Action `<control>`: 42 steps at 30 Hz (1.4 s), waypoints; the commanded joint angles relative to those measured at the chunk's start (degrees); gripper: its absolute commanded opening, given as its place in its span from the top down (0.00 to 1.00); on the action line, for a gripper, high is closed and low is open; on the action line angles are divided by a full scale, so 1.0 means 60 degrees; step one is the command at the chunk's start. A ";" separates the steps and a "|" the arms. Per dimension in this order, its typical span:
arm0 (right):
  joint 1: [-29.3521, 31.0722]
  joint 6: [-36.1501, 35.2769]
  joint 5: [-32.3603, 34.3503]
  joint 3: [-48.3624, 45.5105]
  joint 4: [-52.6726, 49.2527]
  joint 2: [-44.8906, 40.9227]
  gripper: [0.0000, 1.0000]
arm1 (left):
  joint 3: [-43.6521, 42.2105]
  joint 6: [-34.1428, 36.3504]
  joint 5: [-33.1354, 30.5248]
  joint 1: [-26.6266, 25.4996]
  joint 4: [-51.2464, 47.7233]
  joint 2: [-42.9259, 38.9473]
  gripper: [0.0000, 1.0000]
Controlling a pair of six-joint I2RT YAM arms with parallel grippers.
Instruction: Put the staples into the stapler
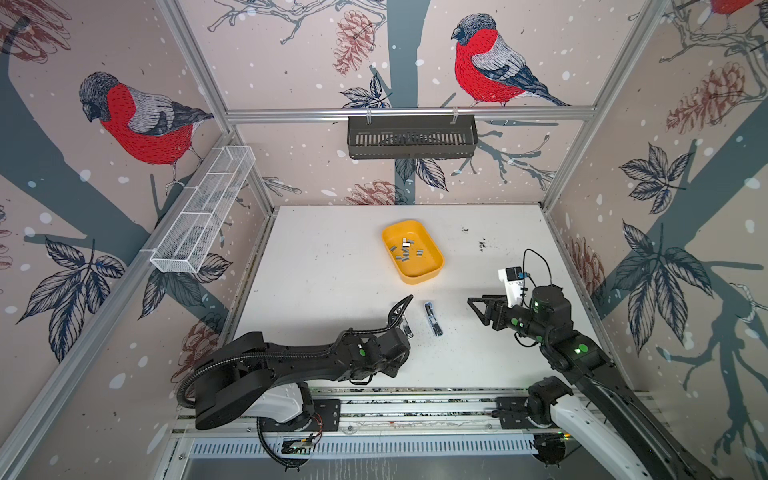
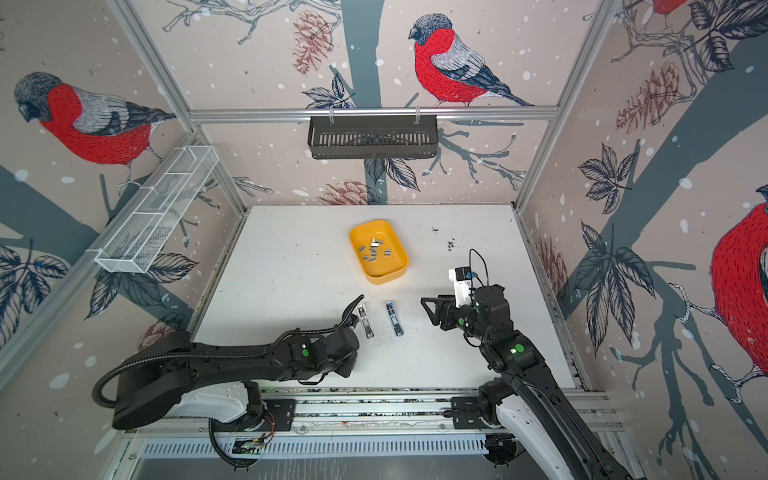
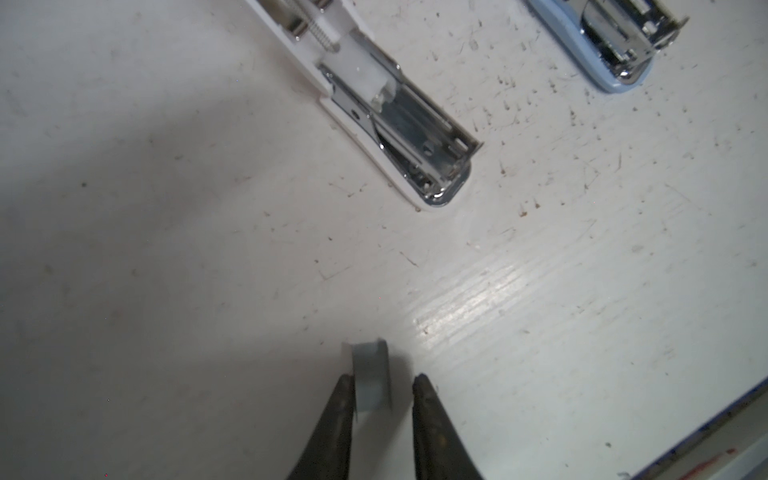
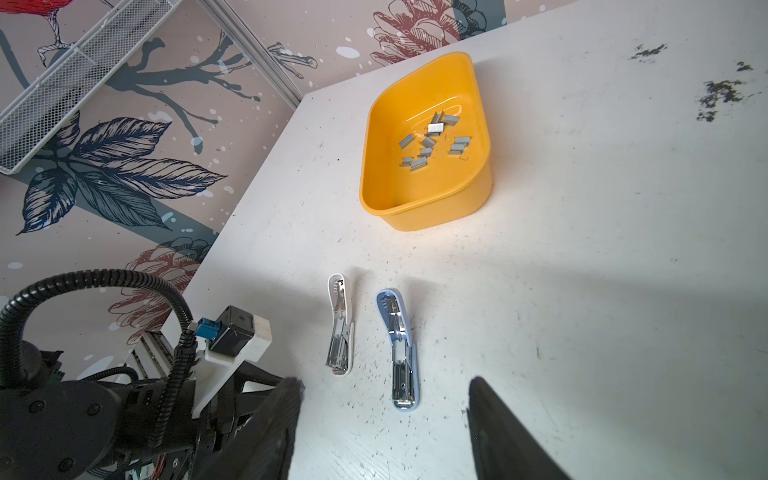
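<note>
Two staplers lie opened flat side by side near the table's front, metal channels facing up: a white stapler (image 1: 407,326) (image 2: 365,320) (image 3: 399,124) (image 4: 340,328) and a blue stapler (image 1: 433,319) (image 2: 395,319) (image 3: 615,45) (image 4: 401,353). My left gripper (image 3: 383,380) sits just short of the white one's front end, part open around one grey strip of staples (image 3: 371,376) that presses on one finger, a thin dark gap beside the other. Several more staples (image 1: 406,249) (image 4: 432,143) lie in a yellow tray (image 1: 432,266) (image 4: 436,212) farther back. My right gripper (image 1: 478,305) (image 4: 386,382) hovers open and empty to the right of the blue stapler.
A black slotted basket (image 1: 411,137) hangs on the back rail. A white mesh basket (image 1: 203,208) hangs on the left wall. Dark specks (image 1: 482,245) mark the table at the right rear. The arms' mounting rail (image 1: 415,407) runs along the front edge.
</note>
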 commanded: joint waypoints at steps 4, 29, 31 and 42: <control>0.0009 0.0012 -0.0062 -0.0068 0.0379 -0.0040 0.35 | 0.0170 -0.0276 0.0169 -0.0167 -0.1703 0.0180 0.73; -0.0015 -0.0026 -0.0173 -0.0134 0.0531 -0.0020 0.35 | 0.0956 -0.0530 -0.0021 -0.0298 -0.2396 0.1327 0.78; -0.0017 -0.0029 -0.0179 -0.0119 0.0530 -0.0013 0.35 | 0.0992 -0.0566 -0.0007 -0.0299 -0.2446 0.1395 0.78; -0.0018 0.0001 -0.0164 -0.0149 0.0529 -0.0070 0.35 | 0.0922 -0.0820 0.0252 -0.0313 -0.2695 0.1477 0.80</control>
